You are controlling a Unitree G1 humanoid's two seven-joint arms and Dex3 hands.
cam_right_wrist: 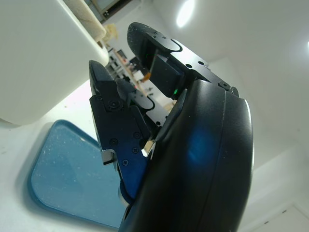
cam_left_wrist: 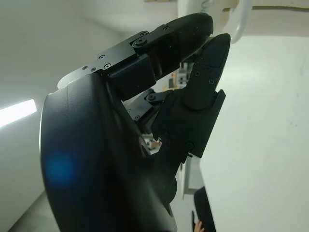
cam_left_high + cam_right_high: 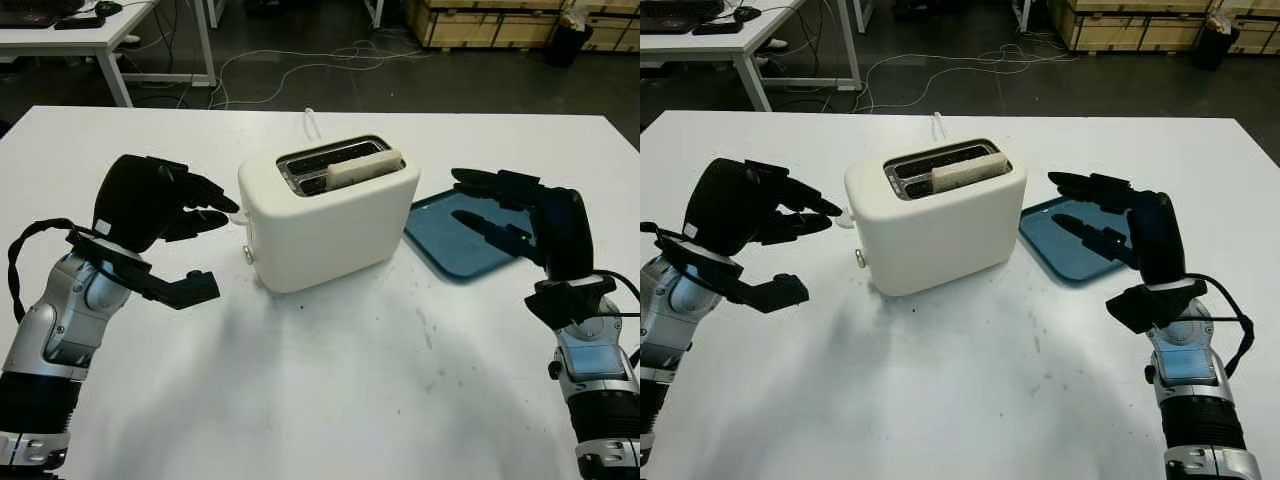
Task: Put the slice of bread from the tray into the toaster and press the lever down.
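A white toaster [image 3: 330, 215] stands in the middle of the table. A slice of bread [image 3: 364, 167] sticks up from its near slot. Its lever [image 3: 247, 254] shows as a small knob on the left end face. The blue tray [image 3: 455, 233] lies bare to the right of the toaster. My left hand [image 3: 190, 215] hovers just left of the toaster, fingertips [image 3: 228, 205] close to its upper left corner. My right hand [image 3: 495, 210] is open above the tray, fingers pointing toward the toaster.
The white table [image 3: 330, 390] has wide free room in front of the toaster. A white cord [image 3: 312, 122] runs off behind the toaster. Beyond the table are a dark floor with cables, another desk [image 3: 80, 35] and wooden crates [image 3: 490, 22].
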